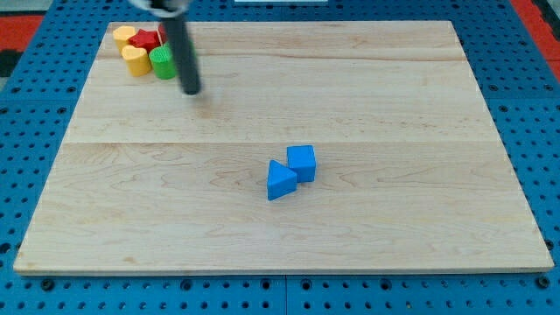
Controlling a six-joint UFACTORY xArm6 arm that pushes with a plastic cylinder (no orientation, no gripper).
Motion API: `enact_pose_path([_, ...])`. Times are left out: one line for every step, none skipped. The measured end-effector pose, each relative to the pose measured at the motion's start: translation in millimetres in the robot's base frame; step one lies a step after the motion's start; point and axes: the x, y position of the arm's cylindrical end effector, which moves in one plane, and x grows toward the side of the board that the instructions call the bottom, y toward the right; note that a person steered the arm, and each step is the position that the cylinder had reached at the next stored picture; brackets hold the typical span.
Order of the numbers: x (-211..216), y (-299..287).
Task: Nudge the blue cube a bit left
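The blue cube (302,162) sits near the middle of the wooden board (280,227), slightly to the view's right. A blue triangular block (280,180) touches its lower left corner. My tip (191,90) is far off at the upper left, well apart from both blue blocks and just right of the block cluster there.
A cluster sits at the board's top left corner: a yellow block (123,36), a red block (145,39), a second yellow block (135,59) and a green cylinder (163,62). The rod hides part of this cluster. Blue pegboard (35,105) surrounds the board.
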Motion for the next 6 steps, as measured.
enact_pose_path([23, 111])
enact_pose_path([66, 188])
enact_pose_path([108, 219])
enact_pose_path([157, 220])
enact_pose_path([171, 177])
enact_pose_path([164, 152])
